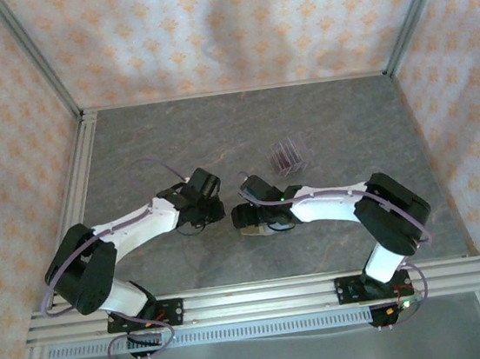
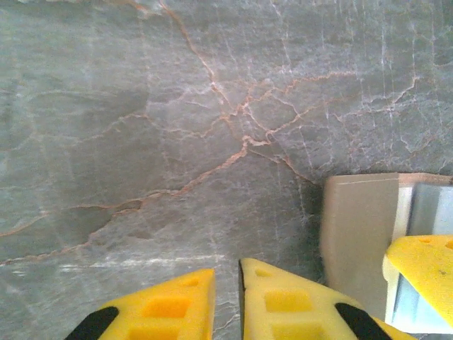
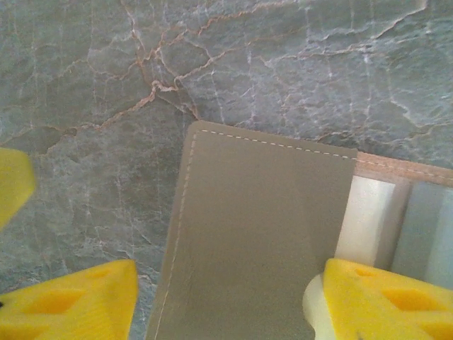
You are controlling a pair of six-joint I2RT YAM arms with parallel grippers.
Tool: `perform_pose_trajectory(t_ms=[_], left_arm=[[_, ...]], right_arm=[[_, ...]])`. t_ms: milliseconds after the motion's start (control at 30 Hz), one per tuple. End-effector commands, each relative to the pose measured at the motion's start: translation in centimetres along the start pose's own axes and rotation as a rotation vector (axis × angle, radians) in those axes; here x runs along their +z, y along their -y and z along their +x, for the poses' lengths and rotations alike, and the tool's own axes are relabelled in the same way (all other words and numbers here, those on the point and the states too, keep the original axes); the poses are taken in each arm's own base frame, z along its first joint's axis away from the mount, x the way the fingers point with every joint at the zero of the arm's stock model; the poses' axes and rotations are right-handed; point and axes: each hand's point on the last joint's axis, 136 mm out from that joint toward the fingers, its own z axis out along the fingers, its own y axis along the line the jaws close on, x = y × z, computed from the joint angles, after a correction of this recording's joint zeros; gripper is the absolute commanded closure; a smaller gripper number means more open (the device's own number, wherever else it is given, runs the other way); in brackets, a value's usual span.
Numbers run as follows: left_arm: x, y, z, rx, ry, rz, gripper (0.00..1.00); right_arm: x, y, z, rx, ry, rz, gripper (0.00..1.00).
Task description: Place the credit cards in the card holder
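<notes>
The olive-tan card holder (image 3: pixel 262 234) lies on the table under my right gripper, its stitched flap flat and a grey inside (image 3: pixel 425 227) showing to the right. My right gripper (image 3: pixel 230 294) is open wide, its yellow fingers (image 3: pixel 78 304) standing either side of the flap without touching it. My left gripper (image 2: pixel 226 301) hovers just left of the card holder (image 2: pixel 361 234), its jaws parted by a narrow gap with nothing between them. The maroon credit cards (image 1: pixel 288 154) stand in a clear slotted stand behind the grippers. From above, both grippers (image 1: pixel 220 208) (image 1: pixel 246 218) meet at the table's middle.
The table is dark grey veined stone (image 1: pixel 174 144) with metal rails on its left, right and near edges. The clear stand (image 1: pixel 294 160) is a short way beyond the right arm's wrist. One right-gripper finger (image 2: pixel 425 273) reaches into the left wrist view.
</notes>
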Motion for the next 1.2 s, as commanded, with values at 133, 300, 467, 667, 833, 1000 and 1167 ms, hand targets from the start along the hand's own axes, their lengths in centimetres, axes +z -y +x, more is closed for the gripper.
perform_pose_trajectory(t_ms=[133,300,467,667,833,1000,1167], left_arm=[[-1.9,-1.8,-1.0,-0.002,0.045,-0.05,0.68],[-3.1,-1.4,-1.4,0.002,0.071,-0.025,0.58],[-4.2,-0.2,-1.6,0.027,0.076,0.033,0.57],[-5.0,2.2,-1.9,0.075,0.076,0.104,0.59],[-5.7,4.7,-2.1,0.129,0.081,0.142,0.6],[-5.6,7.9,-1.6,0.193,0.049,0.185,0.62],[-3.6,9.5,-1.1,0.201,0.013,0.177,0.71]], right_arm=[[-0.4,-2.5,-0.4,-0.031,-0.002,-0.109,0.2],[-1.4,-3.7,-0.8,-0.043,-0.003,-0.155,0.16],[-3.3,-3.1,-1.8,-0.059,0.044,-0.1,0.15],[-6.8,-1.9,-3.4,-0.059,0.132,-0.041,0.17],[-8.9,0.3,-4.3,-0.024,0.194,0.01,0.29],[-9.1,2.9,-4.3,0.0,0.198,0.096,0.52],[-8.7,4.3,-4.5,0.031,0.215,0.125,0.59]])
